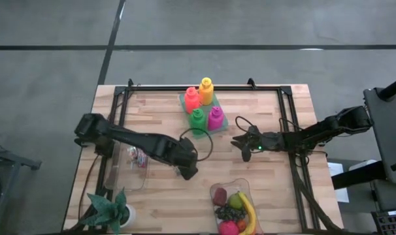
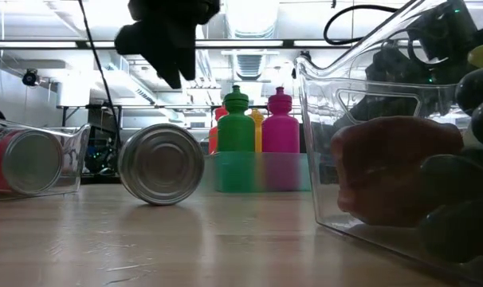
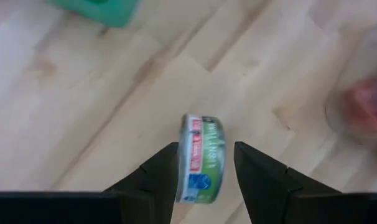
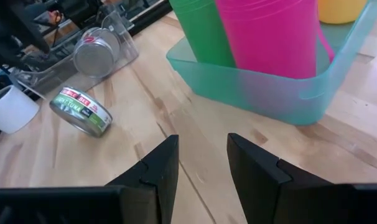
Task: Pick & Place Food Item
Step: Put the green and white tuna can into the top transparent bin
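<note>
1. Left wrist view shows the can point(image 3: 202, 158), a flat tin with a green and red label, standing on its rim on the wooden surface point(image 3: 83, 118), directly below the left gripper point(image 3: 206, 163) and between its two fingers.
2. The left gripper's fingers stand apart, one to each side of the can's flat ends; I cannot tell whether they touch it, but nothing is clamped yet.
3. The can's axis lies level, running from finger to finger, so I judge a straight descent and squeeze would catch it across its short thickness.
4. In the high view the left gripper point(image 1: 187, 171) hovers near the middle of the surface, right of the clear bin point(image 1: 129, 171).
5. The right gripper point(image 1: 242, 145) waits well apart to the right, fingers narrowly parted and empty, near the bottle tray point(image 1: 219, 124); the left arm is clearly nearer.
6. The fruit container point(image 1: 244, 189) sits near-right.
</note>
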{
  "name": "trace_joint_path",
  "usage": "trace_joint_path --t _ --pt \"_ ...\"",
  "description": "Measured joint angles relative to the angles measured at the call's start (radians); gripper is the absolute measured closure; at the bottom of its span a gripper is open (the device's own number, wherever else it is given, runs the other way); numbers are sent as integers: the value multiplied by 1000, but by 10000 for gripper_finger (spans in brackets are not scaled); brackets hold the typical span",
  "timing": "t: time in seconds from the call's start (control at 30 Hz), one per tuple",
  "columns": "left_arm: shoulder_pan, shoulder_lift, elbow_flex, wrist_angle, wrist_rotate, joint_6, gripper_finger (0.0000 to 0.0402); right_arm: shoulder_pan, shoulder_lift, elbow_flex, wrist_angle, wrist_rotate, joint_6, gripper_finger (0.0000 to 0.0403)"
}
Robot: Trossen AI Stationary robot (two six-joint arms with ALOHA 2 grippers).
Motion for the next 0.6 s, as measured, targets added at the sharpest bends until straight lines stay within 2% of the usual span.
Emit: trace_joint_path --t 0.13,0.6 --pt "0 29 -5 49 46 15 243 0 0 0 -8 0 0 269" --pt "0 28 -35 52 46 20 243 0 1 0 -14 -3 4 269"
